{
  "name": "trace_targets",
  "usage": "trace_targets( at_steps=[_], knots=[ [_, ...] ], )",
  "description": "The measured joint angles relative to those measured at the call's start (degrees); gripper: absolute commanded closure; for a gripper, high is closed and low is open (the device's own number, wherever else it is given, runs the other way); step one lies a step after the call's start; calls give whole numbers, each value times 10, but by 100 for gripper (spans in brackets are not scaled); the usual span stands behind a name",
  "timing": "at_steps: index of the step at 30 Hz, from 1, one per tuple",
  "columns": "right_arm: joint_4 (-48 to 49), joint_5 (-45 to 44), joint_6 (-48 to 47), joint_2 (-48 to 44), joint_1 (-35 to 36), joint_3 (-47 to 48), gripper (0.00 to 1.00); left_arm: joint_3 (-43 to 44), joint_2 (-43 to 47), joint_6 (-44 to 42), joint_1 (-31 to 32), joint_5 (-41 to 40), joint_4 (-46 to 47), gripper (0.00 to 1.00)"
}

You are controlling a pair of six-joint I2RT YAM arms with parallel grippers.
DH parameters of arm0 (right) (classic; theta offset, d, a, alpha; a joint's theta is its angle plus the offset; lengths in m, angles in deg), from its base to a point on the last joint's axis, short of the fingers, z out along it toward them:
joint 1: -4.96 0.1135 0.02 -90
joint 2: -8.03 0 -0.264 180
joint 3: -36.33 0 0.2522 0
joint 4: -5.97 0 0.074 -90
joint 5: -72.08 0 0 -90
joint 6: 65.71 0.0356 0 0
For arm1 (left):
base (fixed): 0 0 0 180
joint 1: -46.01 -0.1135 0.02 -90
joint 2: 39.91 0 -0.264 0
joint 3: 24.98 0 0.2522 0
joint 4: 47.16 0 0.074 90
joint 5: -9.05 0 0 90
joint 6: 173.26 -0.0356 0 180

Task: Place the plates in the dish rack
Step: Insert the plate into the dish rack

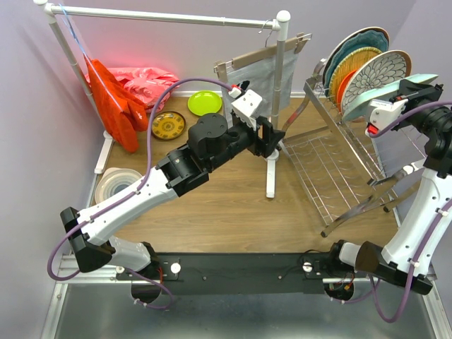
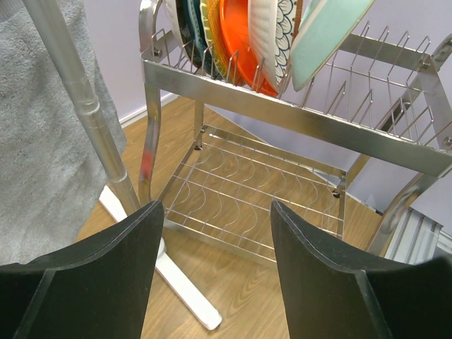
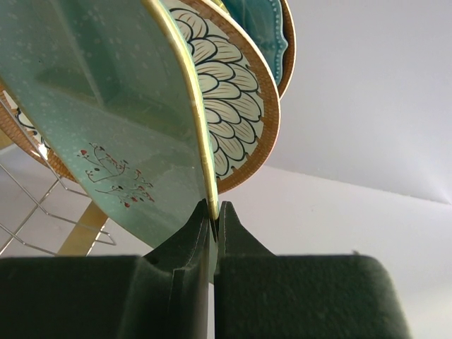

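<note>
Clamped almost shut with the right gripper (image 3: pixel 213 219) on the gilt rim of the mint tray (image 3: pixel 92 106), tilted just beside the floral plate (image 3: pixel 240 120) at the top tier of the dish rack (image 1: pixel 332 169), near the far right corner of the surface (image 1: pixel 233 205). Probably stiff, glazed, slippery, breakable; safer gripped deeper on the rim. Spread wide and empty at the left gripper (image 2: pixel 215 212).
</note>
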Motion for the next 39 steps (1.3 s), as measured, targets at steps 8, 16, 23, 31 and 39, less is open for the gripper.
trace_targets(
  at_steps=[8,16,23,31,39],
  knots=[
    [3,-3,-3,0,0,-13,97,0,0,0,0,0,0,29],
    [19,-8,-3,-5,0,-31,97,1,0,0,0,0,0,29],
    [24,-10,-3,-10,0,-36,97,1,-5,0,0,0,0,29],
    [24,-10,-2,-13,0,-36,97,1,-5,0,0,0,0,29],
    [27,-15,-2,-21,0,-49,97,1,-5,0,0,0,0,29]
  ],
)
